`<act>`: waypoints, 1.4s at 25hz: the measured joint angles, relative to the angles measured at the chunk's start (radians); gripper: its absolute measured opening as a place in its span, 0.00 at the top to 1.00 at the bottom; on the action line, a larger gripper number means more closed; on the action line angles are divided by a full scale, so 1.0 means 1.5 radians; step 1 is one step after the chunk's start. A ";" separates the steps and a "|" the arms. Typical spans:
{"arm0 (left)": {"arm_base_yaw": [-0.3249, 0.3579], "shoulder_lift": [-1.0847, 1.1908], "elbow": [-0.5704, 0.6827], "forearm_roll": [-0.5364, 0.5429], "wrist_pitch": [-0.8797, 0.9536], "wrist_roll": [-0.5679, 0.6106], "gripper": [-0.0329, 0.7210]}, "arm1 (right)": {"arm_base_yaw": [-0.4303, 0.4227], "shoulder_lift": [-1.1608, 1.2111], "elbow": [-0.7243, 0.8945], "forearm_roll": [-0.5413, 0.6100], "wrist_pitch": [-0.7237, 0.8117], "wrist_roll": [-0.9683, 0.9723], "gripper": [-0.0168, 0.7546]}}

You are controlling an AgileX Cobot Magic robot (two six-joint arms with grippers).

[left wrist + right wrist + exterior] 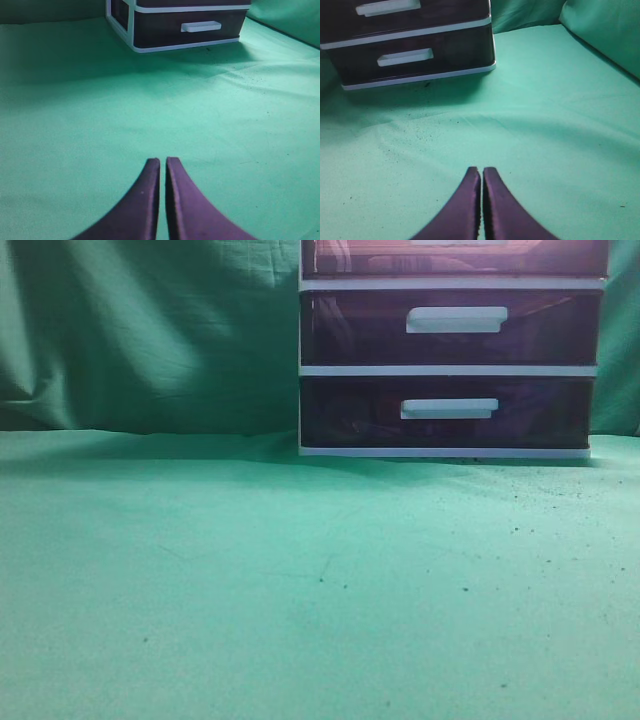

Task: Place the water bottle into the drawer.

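Observation:
The white-framed drawer unit [450,370] stands at the back right on the green cloth. Its topmost drawer [455,260], with a dark purple see-through front, is cut off by the top edge of the exterior view and looks pushed in. Only a sliver of its white handle shows. No water bottle is in view. My left gripper [163,161] is shut and empty above the cloth, well in front of the unit [150,30]. My right gripper [481,170] is shut and empty, also well short of the unit [415,45]. Neither gripper shows in the exterior view.
The two lower drawers [450,328] [445,412] are shut, each with a white bar handle. A green cloth [250,580] covers the table and hangs as a backdrop. The cloth is wrinkled and rises at the right [605,30].

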 joint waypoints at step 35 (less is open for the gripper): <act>0.413 -0.007 0.105 0.053 -0.154 0.004 0.96 | 0.000 0.000 0.000 0.000 0.002 0.001 0.98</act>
